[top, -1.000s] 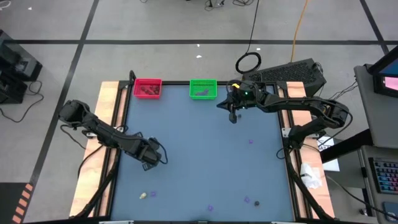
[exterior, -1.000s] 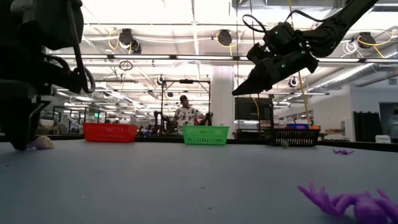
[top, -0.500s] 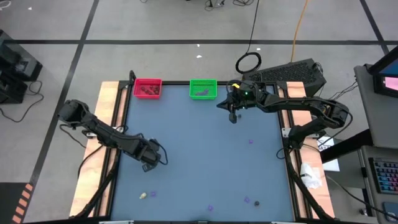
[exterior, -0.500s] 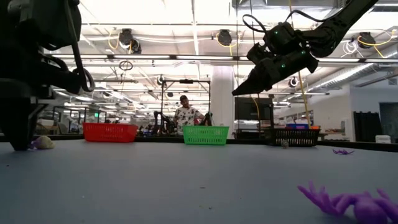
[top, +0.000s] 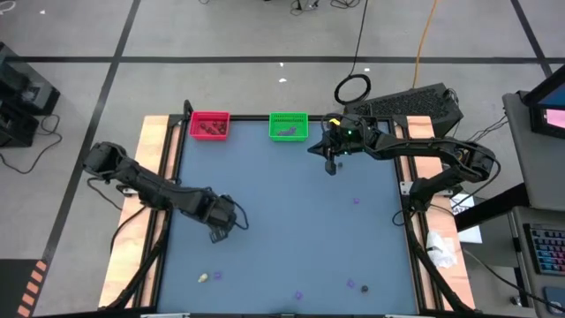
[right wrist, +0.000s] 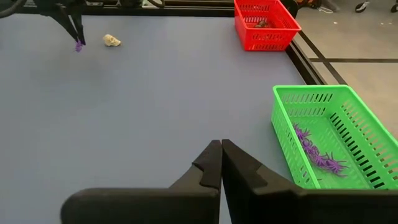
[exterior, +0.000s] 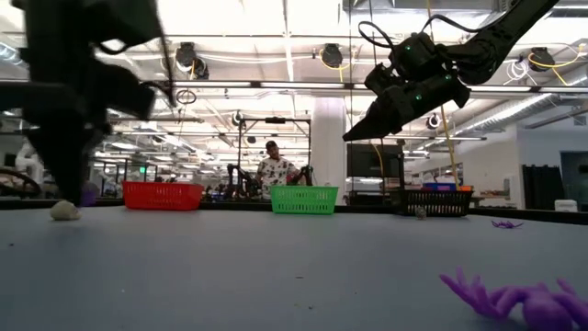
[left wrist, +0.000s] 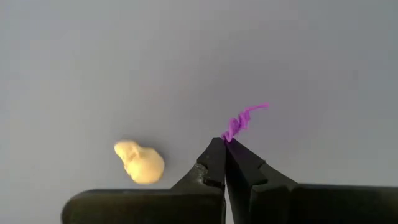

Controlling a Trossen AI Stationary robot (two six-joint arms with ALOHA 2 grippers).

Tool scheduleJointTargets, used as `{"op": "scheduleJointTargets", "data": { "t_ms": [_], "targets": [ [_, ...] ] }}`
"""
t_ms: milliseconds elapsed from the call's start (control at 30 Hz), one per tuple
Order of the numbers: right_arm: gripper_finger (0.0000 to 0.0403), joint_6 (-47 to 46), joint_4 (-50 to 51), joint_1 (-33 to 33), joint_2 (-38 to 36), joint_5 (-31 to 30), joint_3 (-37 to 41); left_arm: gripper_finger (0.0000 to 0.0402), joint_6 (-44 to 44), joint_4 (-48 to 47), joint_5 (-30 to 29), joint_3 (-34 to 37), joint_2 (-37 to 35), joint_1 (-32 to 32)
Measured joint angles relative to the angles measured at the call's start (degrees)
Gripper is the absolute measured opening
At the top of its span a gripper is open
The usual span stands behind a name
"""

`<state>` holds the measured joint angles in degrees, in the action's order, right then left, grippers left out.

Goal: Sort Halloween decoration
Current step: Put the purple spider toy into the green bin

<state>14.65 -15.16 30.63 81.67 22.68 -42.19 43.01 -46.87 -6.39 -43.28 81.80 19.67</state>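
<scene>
**Ana:** Pinching a purple bit (left wrist: 244,119) between its closed tips, the left gripper (left wrist: 224,144) has it clamped by one end, and the rest of the piece sticks out past the fingers.

**Ben:** Where is that on the table (top: 291,221)?

**Ana:** Seen from above, the left gripper (top: 218,235) sits at about eight o'clock from the table's middle. A cream lump (left wrist: 140,162) lies on the mat just beside the tips, not touching them.

**Ben:** And the other arm?

**Ana:** The right gripper (top: 330,167) hangs above the mat at roughly one o'clock, fingers pressed together with nothing between them. The green bin (top: 289,126) is near it, toward eleven o'clock from the gripper.

**Ben:** What's in the bins?

**Ana:** The green bin (right wrist: 339,140) holds several purple bits (right wrist: 317,156). The red bin (top: 210,124), beside the green one at the far edge, has a few dark lumps (top: 210,128) in it.

**Ben:** Anything loose?

**Ana:** A purple bit (top: 356,200) lies at three o'clock from the middle. Along the near edge, around five to six o'clock, sit another purple piece (top: 298,295), a dark lump (top: 350,284) and a purple one (top: 363,288) next to it. At seven o'clock the cream lump (top: 204,277) rests with a small purple bit (top: 218,275) just beside it.
</scene>
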Motion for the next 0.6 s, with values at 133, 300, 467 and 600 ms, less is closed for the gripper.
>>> {"op": "scheduleJointTargets", "data": {
  "t_ms": [133,300,467,600],
  "targets": [
    [0.0000,0.0,0.0,0.0,0.0,0.0,0.0,0.0000,-3.3,1.3,0.0,-2.0,0.0,-6.0],
    [0.0000,0.0,0.0,0.0,0.0,0.0,0.0,0.0000,-14.4,7.1,5.0,-4.8,0.0,-17.1],
    [0.0000,-0.2,0.0,0.0,0.0,0.0,0.0,0.0000,-27.8,10.7,7.0,-10.1,0.0,-30.1],
    [0.0000,-0.2,-0.3,0.0,0.0,0.0,0.0,0.0000,-34.1,14.9,9.6,-15.6,2.0,-40.6]
  ]
}}
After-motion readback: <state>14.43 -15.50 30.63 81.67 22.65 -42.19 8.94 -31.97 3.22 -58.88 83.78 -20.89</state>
